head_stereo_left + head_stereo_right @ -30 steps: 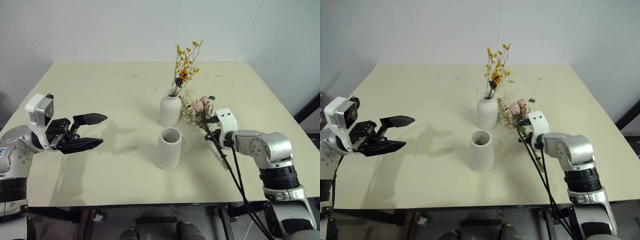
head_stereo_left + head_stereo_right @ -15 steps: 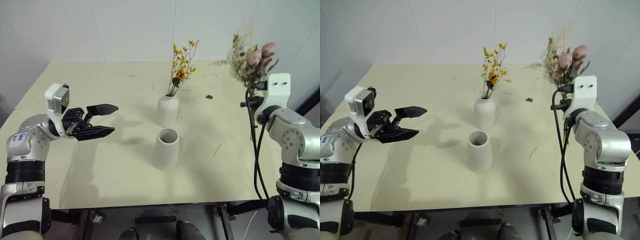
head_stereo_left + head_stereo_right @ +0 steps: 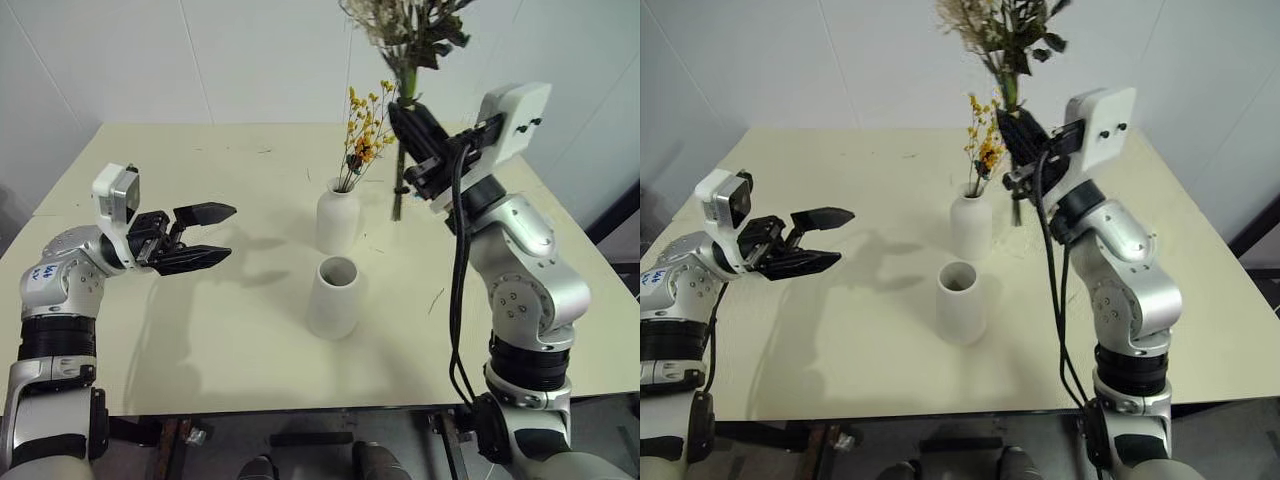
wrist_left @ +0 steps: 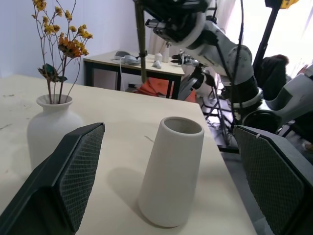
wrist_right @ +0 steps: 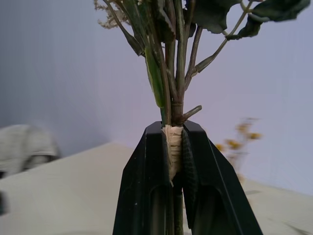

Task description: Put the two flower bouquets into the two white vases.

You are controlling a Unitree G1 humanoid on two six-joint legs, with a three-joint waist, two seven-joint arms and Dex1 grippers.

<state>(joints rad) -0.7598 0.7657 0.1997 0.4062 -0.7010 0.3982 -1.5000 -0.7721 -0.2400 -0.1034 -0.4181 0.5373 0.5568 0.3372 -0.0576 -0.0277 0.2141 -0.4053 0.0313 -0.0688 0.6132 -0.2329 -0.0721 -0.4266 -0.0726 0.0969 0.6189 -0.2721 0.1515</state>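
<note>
Matte cream table, flat and lightly scuffed, carrying two matte white ceramic vases. Bottle vase, round-bellied with a narrow neck, holding the sprig: thin wiry stems, small dry yellow-orange blooms. Cylinder vase, tapered toward a wide round mouth, empty, standing just in front of the bottle vase. Right end effector clenched on the bunch at a pale wrapped band around the green stems, raised high above the table behind and right of the vases; dark leaves and whitish filler up top, stem ends hanging below the grip. Left end effector released, black textured fingers spread, hovering left of the vases.
</note>
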